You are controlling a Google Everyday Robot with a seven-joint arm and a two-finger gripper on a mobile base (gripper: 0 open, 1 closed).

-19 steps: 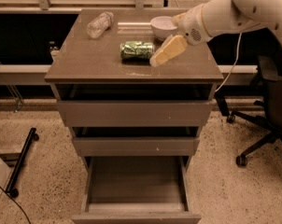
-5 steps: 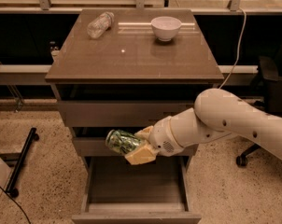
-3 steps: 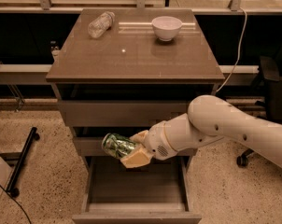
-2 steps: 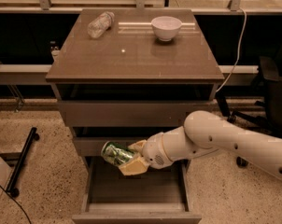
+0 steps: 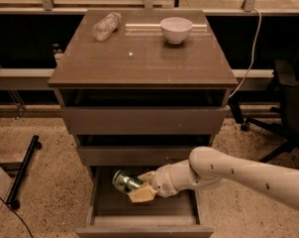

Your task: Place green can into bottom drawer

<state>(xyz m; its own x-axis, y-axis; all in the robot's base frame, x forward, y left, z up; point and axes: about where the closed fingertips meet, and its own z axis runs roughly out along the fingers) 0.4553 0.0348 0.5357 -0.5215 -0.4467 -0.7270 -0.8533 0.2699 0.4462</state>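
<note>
**Can held low inside the open drawer, release not yet made**

The end effector (image 5: 137, 186) sits in the lower centre of the frame, inside the opening of the bottom drawer (image 5: 145, 229). It is clamped on the green can (image 5: 124, 181), one pale finger above the can and one below. The can lies tilted on its side, its silvery end turned toward the left of the frame. It appears to hang just above the drawer floor, though whether it touches cannot be told.

The arm (image 5: 248, 175) enters from the lower right and reaches in under the two shallower drawers (image 5: 142, 120). Both are pulled out less than the bottom one. That low, sideways approach looks chosen to clear their fronts. Holding the can across its body probably lets it be laid down flat, not dropped on end. The drawer stands pulled well out, so there is room to lower it.

On the worktop (image 5: 139, 63), a clear plastic bottle (image 5: 106, 25) lies at the upper left. A white bowl (image 5: 176, 29) stands at the upper centre. Both are well apart from the action.

The can shows pale markings, but no brand or wording can be read, and nothing else carries legible writing.
</note>
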